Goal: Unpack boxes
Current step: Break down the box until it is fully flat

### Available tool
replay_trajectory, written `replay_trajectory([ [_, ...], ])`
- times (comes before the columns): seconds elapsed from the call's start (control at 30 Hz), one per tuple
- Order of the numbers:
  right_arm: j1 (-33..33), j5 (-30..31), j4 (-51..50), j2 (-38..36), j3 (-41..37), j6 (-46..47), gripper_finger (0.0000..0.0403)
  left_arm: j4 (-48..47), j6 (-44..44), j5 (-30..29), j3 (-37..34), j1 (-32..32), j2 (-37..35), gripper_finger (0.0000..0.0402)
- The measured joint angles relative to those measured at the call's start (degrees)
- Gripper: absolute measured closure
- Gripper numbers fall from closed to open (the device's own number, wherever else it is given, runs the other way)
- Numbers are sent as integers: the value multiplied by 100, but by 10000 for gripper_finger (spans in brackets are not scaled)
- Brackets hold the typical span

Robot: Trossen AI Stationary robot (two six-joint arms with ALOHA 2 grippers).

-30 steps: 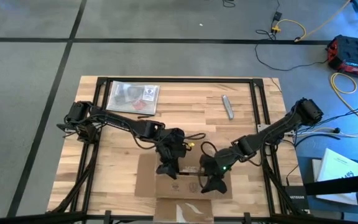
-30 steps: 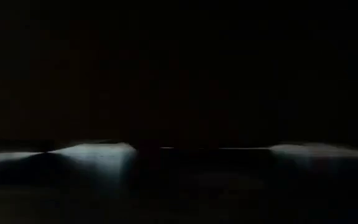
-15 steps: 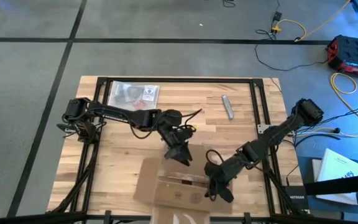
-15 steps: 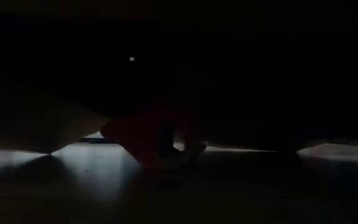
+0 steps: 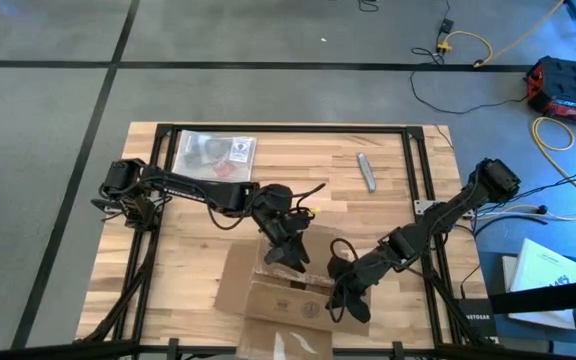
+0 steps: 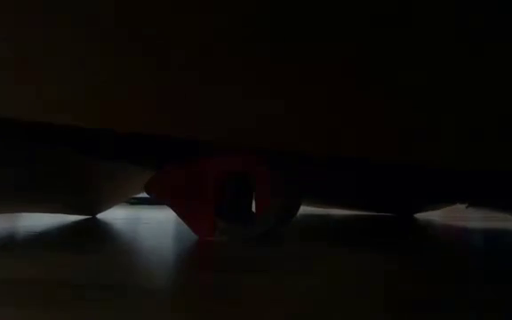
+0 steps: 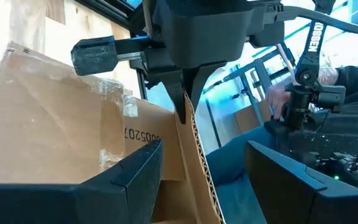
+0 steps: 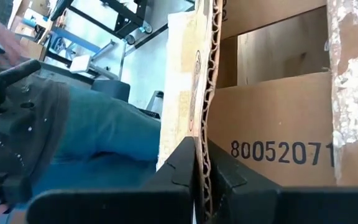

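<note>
Brown cardboard box [image 5: 273, 295] at the bench's [image 5: 188, 225] near edge, flaps up — right gripper [image 8: 202, 163] fingers clenched on one flap's corrugated edge; left gripper [image 5: 284, 255] half open astride the box's far flap

Clear plastic bag [image 5: 214, 154] at table's [image 5: 388, 215] far left; small grey tool [image 5: 366, 171] far right.

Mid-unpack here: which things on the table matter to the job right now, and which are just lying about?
In the job:
cardboard box
left gripper, at the box's far flap
right gripper, shut on a flap edge

Lying about:
plastic bag
small grey tool
</note>
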Motion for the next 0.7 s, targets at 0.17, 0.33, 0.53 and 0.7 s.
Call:
replay_trajectory([
  [0.17, -21, 44, 6, 0, 0, -2, 402, -97, 126, 0, 0, 0, 1, 190],
  [0.33, -44, -34, 11, 0, 0, 24, 402, -157, 122, 0, 0, 0, 2, 190],
  [0.53, -42, -73, 17, 0, 0, 216, 402, -166, 126, 2, 0, 0, 4, 190],
  [0.7, -37, 285, 56, 0, 0, 402, 402, -271, 125, 0, 0, 0, 4, 190],
])
